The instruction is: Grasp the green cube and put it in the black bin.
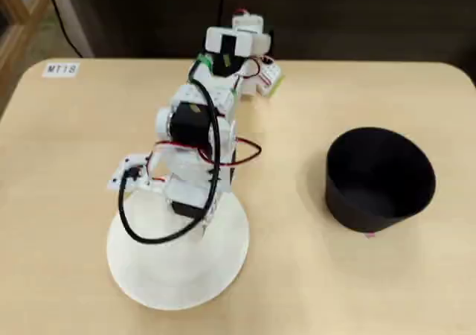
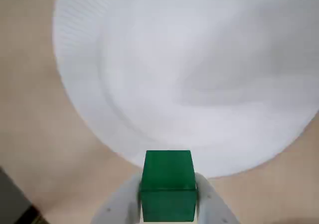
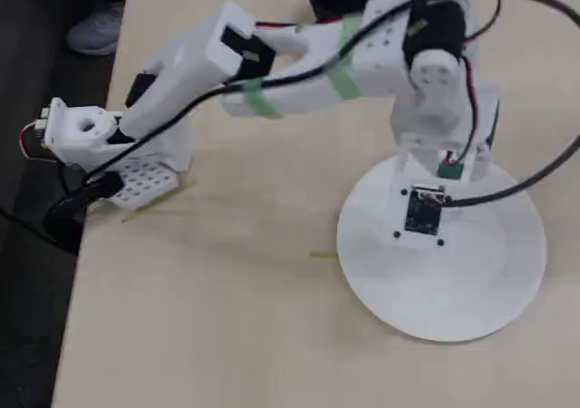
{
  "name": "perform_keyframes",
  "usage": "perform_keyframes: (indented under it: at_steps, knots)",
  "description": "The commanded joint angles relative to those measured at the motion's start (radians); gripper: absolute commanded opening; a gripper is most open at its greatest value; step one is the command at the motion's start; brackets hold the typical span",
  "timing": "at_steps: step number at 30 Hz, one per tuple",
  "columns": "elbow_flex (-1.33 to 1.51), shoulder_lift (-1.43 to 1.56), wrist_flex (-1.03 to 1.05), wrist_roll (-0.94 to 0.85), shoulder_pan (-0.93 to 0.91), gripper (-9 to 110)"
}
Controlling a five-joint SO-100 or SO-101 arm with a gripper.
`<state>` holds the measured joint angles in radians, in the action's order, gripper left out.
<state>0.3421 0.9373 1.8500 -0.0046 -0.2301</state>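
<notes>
With the hand [image 2: 168, 211] clenched on the green cube [image 2: 167, 183], carry high over the white plate [image 2: 199, 69] toward the black bin [image 1: 380, 179] near the counter's [image 1: 67, 164] right edge in a fixed view.

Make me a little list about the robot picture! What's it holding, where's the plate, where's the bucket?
holding: the green cube, pinched between the two fingers of the gripper in the wrist view
cube height: looks lifted, above the edge of the plate
plate: white plate, round, nothing seen on it, under the arm in both fixed views
bucket: black bin, open top, standing apart to the right of the plate in a fixed view
inside the bin: looks empty
table: light wooden table
</notes>
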Motion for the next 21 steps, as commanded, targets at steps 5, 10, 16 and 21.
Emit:
perform_keyframes:
  at_steps: [5, 10, 16, 21]
  knots:
    - [0.287, 0.577, 0.009, 0.025, 0.107, 0]
    - [0.46, 0.676, 0.008, 0.098, 0.462, 0]
    - [0.468, 0.523, -0.061, 0.17, 0.762, 0]
    - [0.434, 0.41, -0.186, 0.186, 0.845, 0]
